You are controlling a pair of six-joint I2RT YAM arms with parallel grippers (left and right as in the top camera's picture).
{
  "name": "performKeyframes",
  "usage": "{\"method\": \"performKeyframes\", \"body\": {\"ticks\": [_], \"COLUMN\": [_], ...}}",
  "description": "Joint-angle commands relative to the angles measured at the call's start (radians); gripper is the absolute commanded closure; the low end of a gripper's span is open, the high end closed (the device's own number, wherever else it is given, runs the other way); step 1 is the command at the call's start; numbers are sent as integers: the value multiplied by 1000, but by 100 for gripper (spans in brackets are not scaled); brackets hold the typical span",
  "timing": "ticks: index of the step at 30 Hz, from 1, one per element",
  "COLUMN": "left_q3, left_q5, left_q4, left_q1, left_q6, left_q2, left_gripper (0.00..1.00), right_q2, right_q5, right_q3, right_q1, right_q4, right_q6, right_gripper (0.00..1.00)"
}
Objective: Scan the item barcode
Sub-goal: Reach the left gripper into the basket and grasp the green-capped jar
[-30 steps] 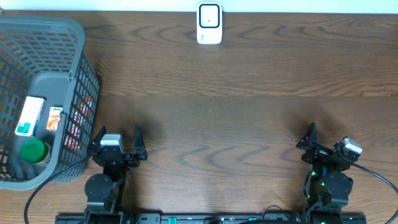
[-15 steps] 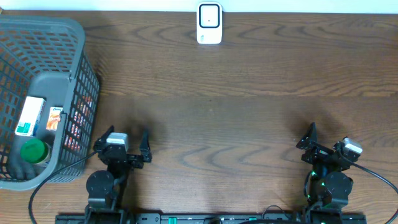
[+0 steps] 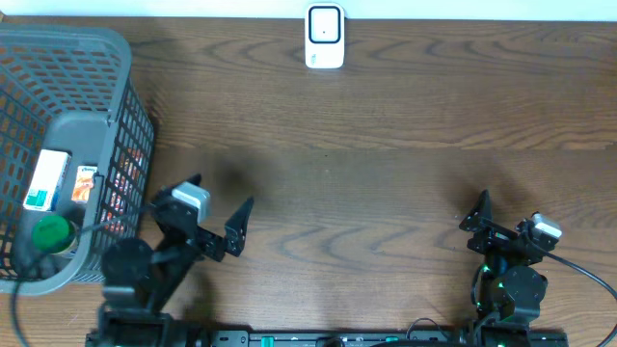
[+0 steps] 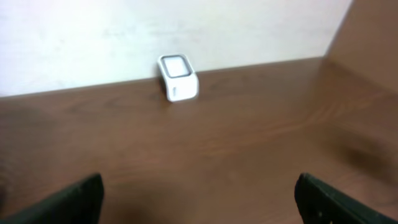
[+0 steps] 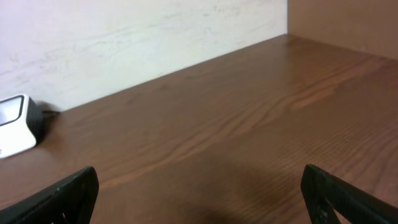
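The white barcode scanner (image 3: 325, 37) stands at the table's far edge, in the middle. It also shows in the left wrist view as a scanner (image 4: 178, 78) ahead and left of centre, and as a scanner (image 5: 15, 127) at the left edge of the right wrist view. The items lie in a grey mesh basket (image 3: 133, 116) at the left: a white-and-green box (image 3: 46, 179), a small orange box (image 3: 85, 183) and a green round lid (image 3: 50, 232). My left gripper (image 3: 214, 206) hangs open and empty just right of the basket. My right gripper (image 3: 496, 226) is open and empty at the near right.
A red-printed pack (image 3: 120, 193) leans against the inside of the basket's right wall. A black cable (image 3: 58, 284) runs by the basket's near corner. Bare brown wood spans between the scanner and both grippers.
My left arm has lifted and swung right and forward, its gripper turning at an angle, still open. The right arm has stayed put.
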Motion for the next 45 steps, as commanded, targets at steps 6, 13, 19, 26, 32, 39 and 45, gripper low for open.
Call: {"method": "performKeyframes", "body": {"ticks": [6, 13, 19, 26, 32, 39, 45], "left_q3": [417, 549, 943, 1402, 1388, 1249, 1027], "left_q5": [197, 158, -199, -553, -555, -502, -530], "left_q4": [-312, -357, -689, -989, -1052, -1053, -967], "left_q1": [3, 4, 4, 144, 463, 748, 823], "left_q6": [-41, -133, -132, -216, -386, -550, -601], "left_q2": [192, 233, 451, 772, 837, 869, 891], "left_gripper": [5, 5, 5, 5, 5, 5, 5], "right_q2": [-1, -1, -1, -1, -1, -1, -1], "right_q5": [9, 9, 9, 9, 9, 9, 9], "right_q3": [-1, -1, -1, -1, -1, -1, -1], "right_q1": [-6, -6, -6, -6, -6, -6, -6], "right_q4": [-5, -5, -5, -5, -5, -5, -4], "right_q6": [-16, -16, -16, -16, -16, -16, -16], "right_gripper": [1, 1, 1, 1, 1, 1, 1]}}
